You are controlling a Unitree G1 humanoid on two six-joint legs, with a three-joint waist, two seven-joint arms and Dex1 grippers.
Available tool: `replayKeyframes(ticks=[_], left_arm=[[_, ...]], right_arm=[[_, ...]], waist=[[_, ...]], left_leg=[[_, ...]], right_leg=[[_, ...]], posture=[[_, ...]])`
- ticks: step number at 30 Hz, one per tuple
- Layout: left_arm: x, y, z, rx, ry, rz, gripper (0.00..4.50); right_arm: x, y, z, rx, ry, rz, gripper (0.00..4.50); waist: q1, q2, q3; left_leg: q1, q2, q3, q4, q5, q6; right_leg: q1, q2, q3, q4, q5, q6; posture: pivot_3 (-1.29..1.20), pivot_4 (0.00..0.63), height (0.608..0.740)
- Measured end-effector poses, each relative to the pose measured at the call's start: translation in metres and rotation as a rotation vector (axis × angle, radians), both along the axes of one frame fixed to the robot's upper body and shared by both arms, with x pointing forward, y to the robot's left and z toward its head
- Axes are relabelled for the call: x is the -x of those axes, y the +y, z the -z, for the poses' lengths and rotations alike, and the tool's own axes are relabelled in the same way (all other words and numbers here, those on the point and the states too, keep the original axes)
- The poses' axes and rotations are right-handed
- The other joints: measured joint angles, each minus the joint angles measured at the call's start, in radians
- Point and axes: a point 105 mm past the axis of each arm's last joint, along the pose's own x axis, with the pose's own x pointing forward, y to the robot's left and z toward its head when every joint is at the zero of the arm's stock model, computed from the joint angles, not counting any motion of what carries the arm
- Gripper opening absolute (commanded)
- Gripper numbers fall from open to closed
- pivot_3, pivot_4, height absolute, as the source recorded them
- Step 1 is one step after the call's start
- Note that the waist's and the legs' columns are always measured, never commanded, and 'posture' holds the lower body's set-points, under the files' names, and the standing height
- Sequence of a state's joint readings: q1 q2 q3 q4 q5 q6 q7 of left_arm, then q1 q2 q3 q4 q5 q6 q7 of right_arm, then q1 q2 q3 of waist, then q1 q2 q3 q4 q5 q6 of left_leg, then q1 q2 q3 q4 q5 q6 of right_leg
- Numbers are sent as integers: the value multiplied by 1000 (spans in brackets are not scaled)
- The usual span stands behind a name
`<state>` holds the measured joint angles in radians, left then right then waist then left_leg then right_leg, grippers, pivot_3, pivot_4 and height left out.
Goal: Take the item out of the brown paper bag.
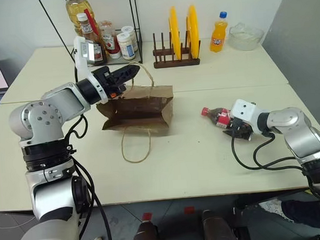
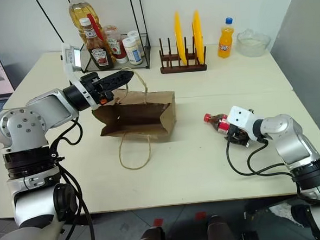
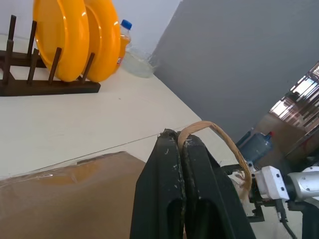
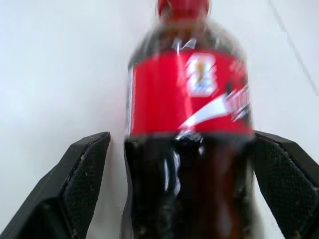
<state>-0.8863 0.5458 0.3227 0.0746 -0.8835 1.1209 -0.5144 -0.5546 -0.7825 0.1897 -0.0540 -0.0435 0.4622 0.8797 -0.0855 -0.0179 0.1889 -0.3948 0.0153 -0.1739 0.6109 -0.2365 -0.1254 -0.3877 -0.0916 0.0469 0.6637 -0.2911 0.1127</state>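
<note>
The brown paper bag (image 1: pixel 139 106) looks empty. Beside it, the item (image 1: pixel 216 115) lies flat, red cap toward the bag, between the right gripper's (image 1: pixel 237 127) wide fingers. The left gripper (image 1: pixel 125 74) pinches the bag's handle (image 3: pixel 219 137).

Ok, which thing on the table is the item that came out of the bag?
Look right of the creased brown paper bag on the cream table. The small dark bottle lies on its side between the right gripper's open fingers, unlike the upright orange soda.

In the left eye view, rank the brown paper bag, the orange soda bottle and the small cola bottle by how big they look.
1. Brown paper bag, clearly largest.
2. and 3. Orange soda bottle and small cola bottle look about alike; the soda bottle stands farther back and the right hand partly covers the cola bottle, so I leave them unranked.
</note>
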Motion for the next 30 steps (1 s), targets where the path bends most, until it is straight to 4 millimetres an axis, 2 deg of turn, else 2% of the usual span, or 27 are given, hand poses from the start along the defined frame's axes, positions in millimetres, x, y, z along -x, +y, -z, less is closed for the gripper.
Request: replayKeyframes(ticks=[2, 5, 8, 10, 12, 13, 19, 22, 26, 30], left_arm=[[2, -2, 0, 1, 0, 9, 0], [5, -2, -3, 20, -4, 6, 0], [5, -7, -3, 54, 5, 7, 0], [3, -6, -3, 73, 12, -9, 0], [-1, -1, -2, 91, 20, -41, 0], [-2, 0, -2, 93, 21, -47, 0], [-28, 16, 9, 96, 33, -172, 0], [-35, 9, 17, 32, -5, -164, 0], [-56, 3, 29, 16, -14, -204, 0], [-70, -2, 18, 22, -66, -219, 0]], right_arm=[[7, 12, -24, -76, -59, -30, 4464], [18, 36, -54, -292, -119, -66, 4464], [27, 50, -65, -379, -148, -92, 4464], [30, 51, -59, -412, -141, -74, 4464], [38, 55, -40, -447, -83, -64, 4464], [39, 56, -37, -448, -71, -67, 4464], [61, 65, 9, -473, 48, -78, 4464], [65, 67, 17, -479, 61, -84, 4464], [63, 71, 26, -492, 67, -77, 4464], [63, 76, 30, -499, 65, -76, 4464]], waist=[[0, 0, 0], [0, 0, 0], [4, 0, 0], [9, 0, 0], [10, 0, 0], [10, 0, 0], [11, 0, 0], [12, 0, 0], [13, -1, 0], [13, -1, 0]], left_leg=[[0, 0, 0, 0, 0, 0], [0, 0, 0, 0, 0, 0], [0, 0, 0, 0, 0, 0], [0, 0, 0, 0, 0, 0], [0, 0, 0, 0, 0, 0], [0, 0, 0, 0, 0, 0], [0, 0, 0, 0, 0, 0], [0, 0, 0, 0, 0, 0], [0, 0, 0, 0, 0, 0], [-1, 0, 0, 0, 0, 0]], right_leg=[[0, 0, 0, 0, 0, 0], [0, 0, 0, 0, 0, 0], [0, 0, 0, 0, 0, 0], [0, 0, -1, 0, 0, 0], [0, 0, -1, 0, 0, 0], [0, 0, 0, 0, 0, 0], [0, 0, 0, 0, 0, 0], [0, 0, 0, 0, 0, 0], [0, 0, 0, 0, 0, 0], [0, 0, -1, 0, 0, 0]], posture=[[0, 150, 740], [0, 150, 740], [0, 150, 740], [0, 150, 740], [0, 150, 740], [0, 150, 740], [0, 150, 740], [0, 150, 740], [0, 150, 740], [0, 150, 740]])
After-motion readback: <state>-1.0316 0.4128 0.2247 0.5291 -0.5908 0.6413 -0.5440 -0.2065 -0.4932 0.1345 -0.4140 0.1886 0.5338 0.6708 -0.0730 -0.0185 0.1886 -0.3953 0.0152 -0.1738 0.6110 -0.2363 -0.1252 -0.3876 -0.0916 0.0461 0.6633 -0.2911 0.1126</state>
